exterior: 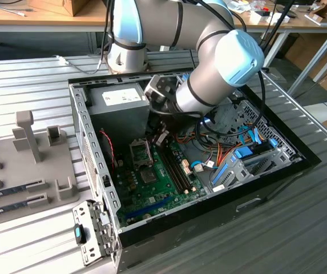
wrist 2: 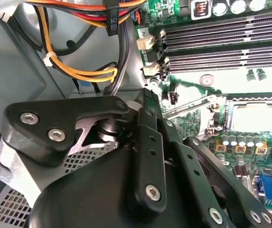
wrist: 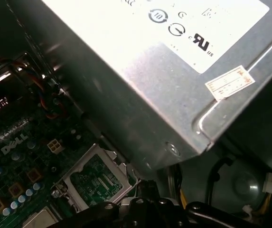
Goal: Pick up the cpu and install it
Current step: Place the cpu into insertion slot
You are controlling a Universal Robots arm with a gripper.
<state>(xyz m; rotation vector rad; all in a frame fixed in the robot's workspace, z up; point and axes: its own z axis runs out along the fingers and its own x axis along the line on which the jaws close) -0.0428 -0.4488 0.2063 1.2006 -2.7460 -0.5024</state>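
Gripper linkage fills the foreground of the second wrist view, low inside the computer case, and the jaws are closed on nothing. Just beyond lies the socket with its retaining frame raised. The pale silver-grey square in it looks to be the cpu (glare leaves some doubt). Farther off run the memory slots, and the power supply sits at the case's far end. I judge the chip light, stiff and slick-topped, with a delicate underside. It is best pinched by opposite edges and kept level.
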